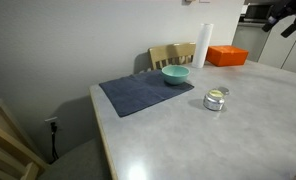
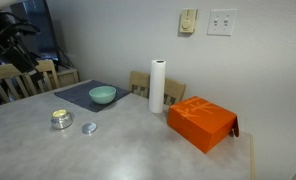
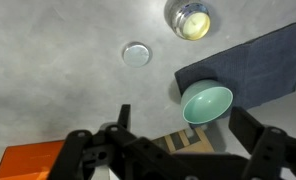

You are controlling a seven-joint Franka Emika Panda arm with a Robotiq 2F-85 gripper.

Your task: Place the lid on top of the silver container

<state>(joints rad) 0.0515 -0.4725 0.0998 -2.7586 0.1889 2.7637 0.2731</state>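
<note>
With the black gripper spread and empty, the reach is judged in hand; descent is needed onto the small pale round lid, at eight o'clock from the squat shiny silver container.

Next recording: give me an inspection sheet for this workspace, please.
Surface: grey table, blue mat at one side.
Job's things: pot upright, uncovered; lid flat on the table beside it, not touching.
Clutter: teal bowl at the mat's corner, paper roll, orange box.
Grippers: gripper open, empty, above the table.
Cables: nothing seen on the table; possible cord at a low wall socket.
Surroundings: wooden chairs, wall switch.
</note>
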